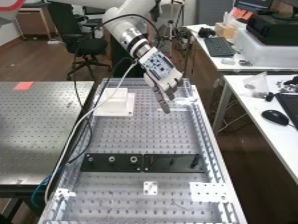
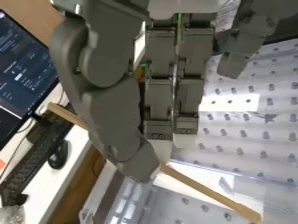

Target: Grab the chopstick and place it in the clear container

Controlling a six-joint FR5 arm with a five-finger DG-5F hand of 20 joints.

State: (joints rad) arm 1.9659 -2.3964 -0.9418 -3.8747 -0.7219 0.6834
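The hand (image 1: pixel 161 75) hangs over the bench's far right part, its fingers pointing down. In the wrist view the hand (image 2: pixel 110 95) has its thumb curled across a tan wooden chopstick (image 2: pixel 206 189), pinching it against the fingertips. The stick lies at a slant: one length shows beyond the thumb's far side, and the rounded end sticks out past the thumb tip. Beneath that end are see-through surfaces with a pale edge, perhaps the clear container; I cannot tell its outline.
A white block on a plate (image 1: pixel 114 107) stands left of the hand on the perforated bench (image 1: pixel 149 137). A black bar (image 1: pixel 143 162) crosses the bench nearer the camera. A desk at the right bears a mouse (image 1: pixel 275 117) and a keyboard. Cables loop beside the arm.
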